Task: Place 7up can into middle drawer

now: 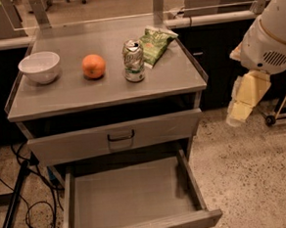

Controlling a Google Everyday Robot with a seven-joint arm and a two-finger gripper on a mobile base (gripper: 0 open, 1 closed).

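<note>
The 7up can (134,60) stands upright on the surface (107,91), beyond the pulled-out middle drawer (124,198) meant for it, while my end effector (242,99) hangs right, apparently empty; how open, I cannot tell.
</note>
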